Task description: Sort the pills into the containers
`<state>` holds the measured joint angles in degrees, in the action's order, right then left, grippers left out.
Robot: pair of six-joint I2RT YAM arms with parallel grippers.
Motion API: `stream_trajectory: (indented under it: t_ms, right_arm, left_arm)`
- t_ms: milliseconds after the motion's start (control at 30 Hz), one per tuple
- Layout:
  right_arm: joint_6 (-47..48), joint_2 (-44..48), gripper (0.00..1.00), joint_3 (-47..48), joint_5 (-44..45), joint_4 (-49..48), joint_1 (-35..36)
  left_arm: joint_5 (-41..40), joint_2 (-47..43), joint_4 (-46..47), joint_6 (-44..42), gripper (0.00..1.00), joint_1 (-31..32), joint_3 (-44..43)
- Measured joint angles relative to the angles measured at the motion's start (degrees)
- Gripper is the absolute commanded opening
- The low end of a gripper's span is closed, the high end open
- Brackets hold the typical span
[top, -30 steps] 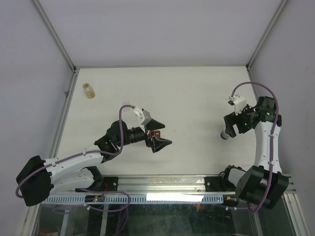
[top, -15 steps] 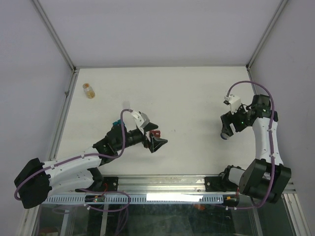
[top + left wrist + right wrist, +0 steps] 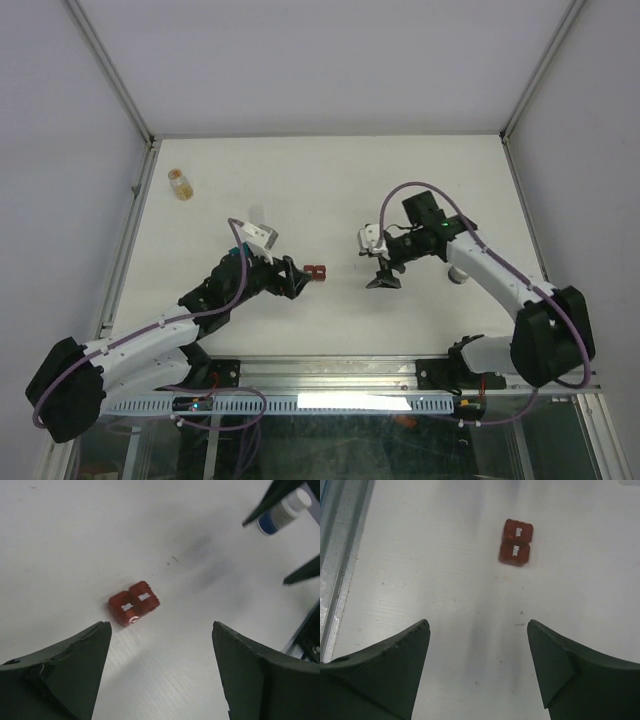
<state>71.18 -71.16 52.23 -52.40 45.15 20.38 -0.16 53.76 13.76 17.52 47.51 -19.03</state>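
Two grippers face each other across the near half of the table in the top view. The left gripper and the right gripper stand on either side of the dark red container. The container sits just beside the left gripper's tips and a little apart from the right one, left of the table's middle and closer to the near edge than the far one. A small amber vial lies well apart, near the far left corner.

From the left wrist, both fingers are spread wide with nothing between them. The red container lies flat on the table ahead of them, touching neither, and its two lids carry white lettering. A white bottle with a blue label stands upright towards the upper right of this view.

From the right wrist, the jaws are likewise spread wide and empty. The red container rests on bare table beyond the fingertips, its two compartments lined up one behind the other. A metal rail runs along the table's edge at the left.
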Motion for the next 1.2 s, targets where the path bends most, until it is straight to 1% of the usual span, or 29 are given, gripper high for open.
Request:
stream_trajectory:
  t_ms: [133, 200, 267, 467, 700, 833, 1000, 1100, 1200]
  right_arm:
    - [-2.01, -10.43, 0.8, 2.69, 1.73, -7.1, 8.98]
    - [-3.87, -15.19, 0.8, 4.83, 3.93, -10.6, 12.2]
    - [-5.9, -18.49, 0.8, 6.01, 6.47, -14.43, 15.04]
    - [-12.33, -26.38, 0.79, 10.12, 12.79, -21.18, 21.59]
    - [-16.74, -30.97, 0.73, 10.82, 18.38, -25.0, 23.54]
    - [-18.32, -32.46, 0.66, 10.88, 20.61, -26.23, 24.79]
    - [-19.69, -33.59, 0.52, 10.97, 22.29, -27.02, 25.31]
    - [-20.28, -33.79, 0.42, 11.13, 23.19, -27.32, 25.31]
    - [-20.92, -33.79, 0.34, 11.17, 23.74, -27.58, 25.31]
  left_arm:
    - [0.59, -2.62, -3.89, 9.46, 0.68, -9.88, 0.02]
    - [0.5, -3.54, -5.38, 13.07, 0.64, -13.27, 0.28]
    - [0.48, -4.35, -6.69, 15.8, 0.6, -15.12, 0.79]
    - [0.22, -5.27, -9.99, 20.41, 0.59, -16.85, 1.84]
    - [0.17, -5.46, -11.54, 21.99, 0.58, -16.87, 2.62]
    - [0.2, -5.49, -12.13, 22.36, 0.58, -16.87, 2.99]
    - [0.2, -6.16, -12.41, 22.58, 0.59, -16.87, 3.13]
    - [0.46, -6.86, -12.07, 22.8, 0.62, -16.87, 3.48]
    - [2.08, -6.99, -11.13, 23.5, 0.65, -16.87, 4.26]
